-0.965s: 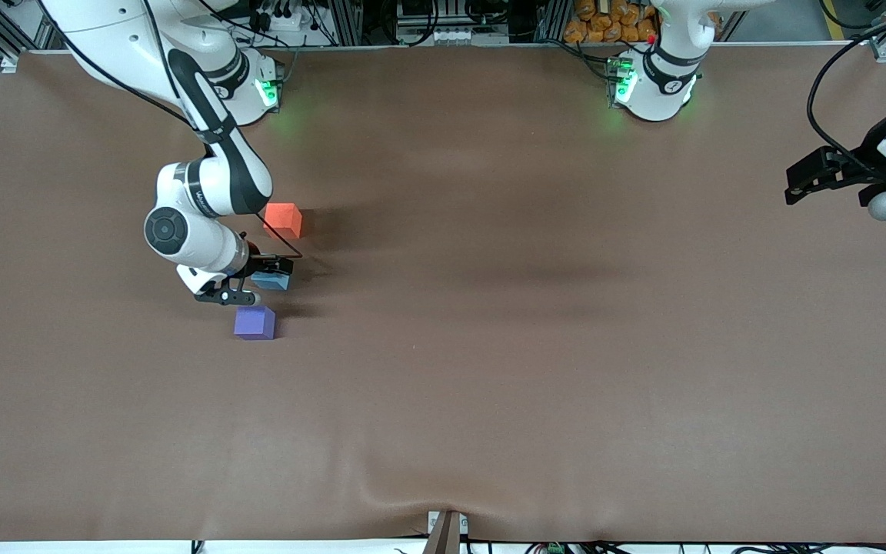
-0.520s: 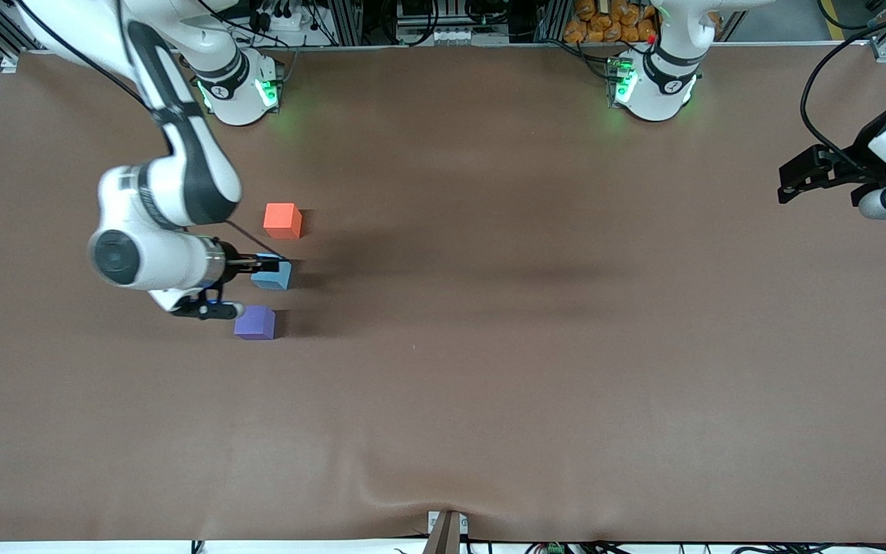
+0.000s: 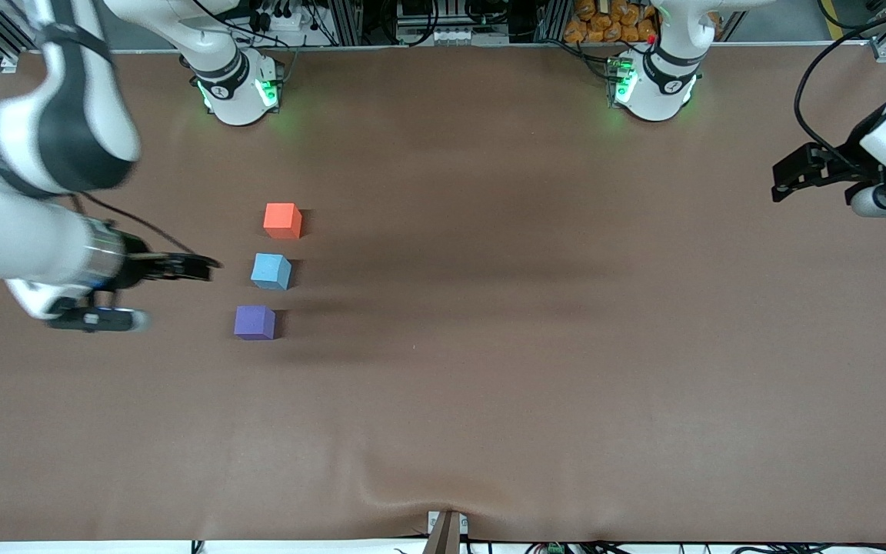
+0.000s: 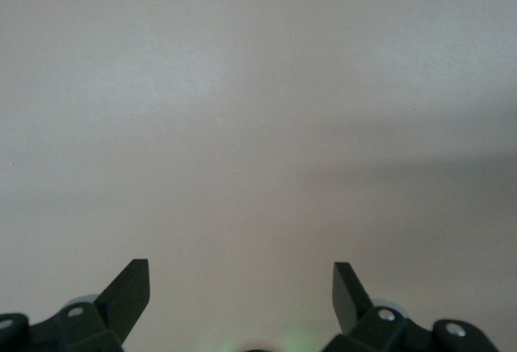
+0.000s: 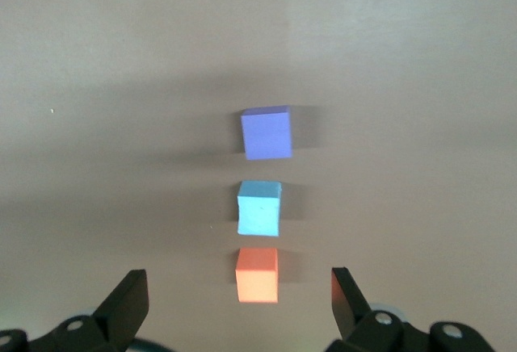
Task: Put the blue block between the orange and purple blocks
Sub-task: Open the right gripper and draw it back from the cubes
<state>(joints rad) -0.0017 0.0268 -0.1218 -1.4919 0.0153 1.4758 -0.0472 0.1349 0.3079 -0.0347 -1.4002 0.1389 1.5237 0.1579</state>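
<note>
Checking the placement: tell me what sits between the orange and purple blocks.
The blue block sits between the orange block and the purple block, touching neither; both the front and right wrist views show it.

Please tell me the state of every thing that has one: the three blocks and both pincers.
blue block: on the table, between the other two, touching neither, turned slightly askew, not held.
orange block: on the table, farther from the front camera than the blue one.
purple block: on the table, nearest the front camera.
right pincer: open, empty, beside the blocks.
left pincer: open, empty, waiting over bare table.
</note>
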